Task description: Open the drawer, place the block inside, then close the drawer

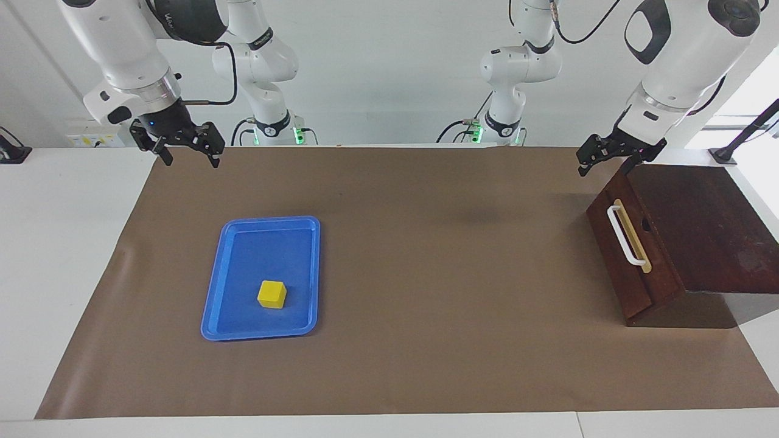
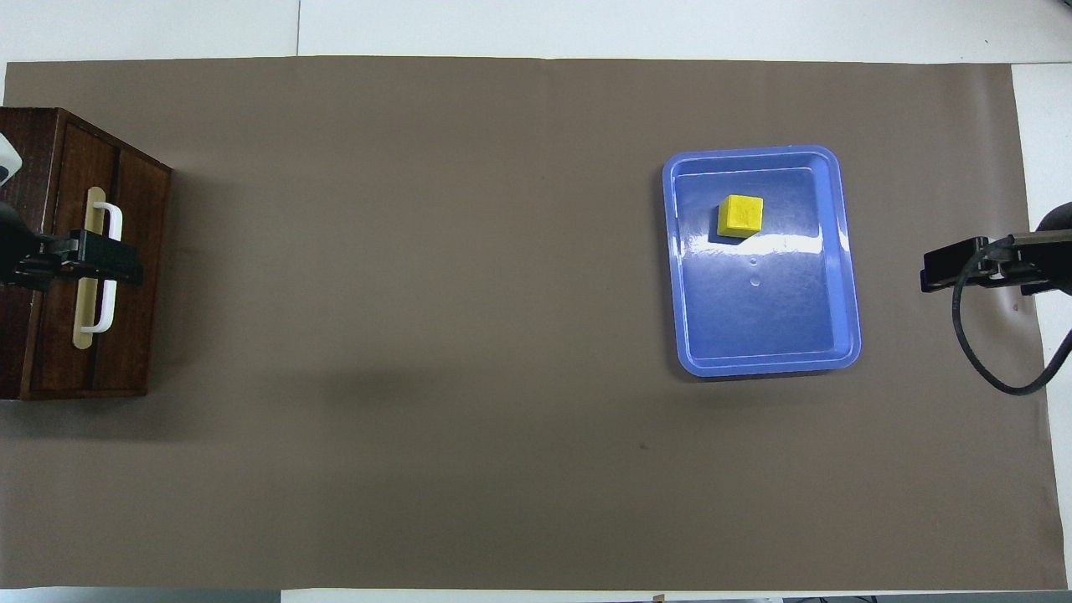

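Note:
The drawer (image 1: 621,267) (image 2: 134,335) is shut, its dark reddish-brown front flush with the dark wooden box (image 1: 700,225) at the left arm's end of the table. Its white bar handle (image 1: 627,234) (image 2: 105,268) faces the middle of the table. The small yellow block (image 1: 271,294) (image 2: 741,215) lies in a blue tray (image 1: 210,304) (image 2: 682,335), in the half farther from the robots. My left gripper (image 1: 605,167) (image 2: 109,261) hangs open in the air over the box's edge by the handle. My right gripper (image 1: 192,161) (image 2: 938,270) is open and empty, raised over the mat beside the tray.
A brown mat (image 1: 426,274) covers the table between tray and box. The white tabletop (image 1: 61,243) shows around the mat.

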`<state>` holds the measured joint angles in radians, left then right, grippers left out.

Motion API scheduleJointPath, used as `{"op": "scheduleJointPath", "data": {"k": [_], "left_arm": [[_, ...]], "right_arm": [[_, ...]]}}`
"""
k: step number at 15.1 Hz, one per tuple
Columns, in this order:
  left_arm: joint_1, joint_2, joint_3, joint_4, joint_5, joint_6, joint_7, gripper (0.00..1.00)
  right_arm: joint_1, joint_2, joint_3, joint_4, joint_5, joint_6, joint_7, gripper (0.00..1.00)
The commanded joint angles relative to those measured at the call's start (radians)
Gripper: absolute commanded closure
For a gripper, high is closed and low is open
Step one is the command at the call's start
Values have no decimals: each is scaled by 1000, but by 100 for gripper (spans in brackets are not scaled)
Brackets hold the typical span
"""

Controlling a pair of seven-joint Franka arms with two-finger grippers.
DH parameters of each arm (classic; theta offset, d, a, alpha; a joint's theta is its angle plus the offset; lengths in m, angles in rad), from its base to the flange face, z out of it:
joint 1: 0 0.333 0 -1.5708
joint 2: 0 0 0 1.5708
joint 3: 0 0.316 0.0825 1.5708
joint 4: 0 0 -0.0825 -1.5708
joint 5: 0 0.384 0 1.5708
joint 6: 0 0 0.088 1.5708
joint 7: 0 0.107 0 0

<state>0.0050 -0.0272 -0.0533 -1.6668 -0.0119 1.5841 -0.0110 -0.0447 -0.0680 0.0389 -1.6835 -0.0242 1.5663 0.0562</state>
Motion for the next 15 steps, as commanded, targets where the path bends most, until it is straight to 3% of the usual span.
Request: {"op": "scheduleJointPath", "data": {"k": [1, 5, 8, 10, 15], "left_arm": [[-5, -17, 6, -11, 15, 13, 14, 0], [-5, -17, 7, -24, 16, 60, 20, 0], [-3, -37, 9, -117, 36, 193, 19, 0], [-5, -34, 7, -180, 111, 287, 19, 0], [3, 22, 9, -261, 236, 444, 17, 0]], "right_arm": [[-6, -4, 1, 4, 13, -14, 8, 0], [-6, -4, 1, 4, 12, -6, 5, 0], [-3, -4, 1, 2, 6, -3, -45, 0], [-12, -10, 2, -18, 10, 29, -244, 0], [-14, -65, 2, -192, 30, 274, -626, 0]]}}
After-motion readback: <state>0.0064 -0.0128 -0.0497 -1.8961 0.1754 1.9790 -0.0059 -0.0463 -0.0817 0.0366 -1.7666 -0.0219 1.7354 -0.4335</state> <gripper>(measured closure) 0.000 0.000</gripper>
